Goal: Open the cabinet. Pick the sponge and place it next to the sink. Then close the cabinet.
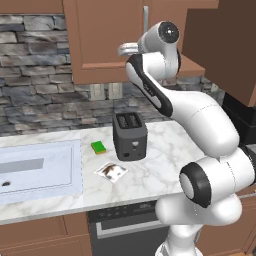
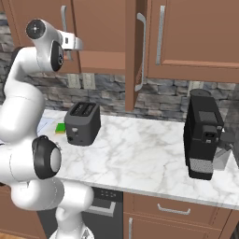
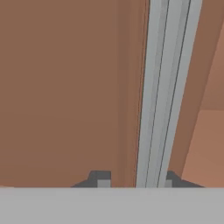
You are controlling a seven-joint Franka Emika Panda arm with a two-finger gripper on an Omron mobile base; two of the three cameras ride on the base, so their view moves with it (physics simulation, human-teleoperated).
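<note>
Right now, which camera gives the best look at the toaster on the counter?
The left base view: the toaster stands in the open mid-counter, its two top slots and front face both plain. The right base view also has it whole, but nearer the edge, partly crowded by the arm. The hand view faces a cabinet door's silver handle instead.

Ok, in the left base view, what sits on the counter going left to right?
sink → green sponge → flat packet → toaster
</note>
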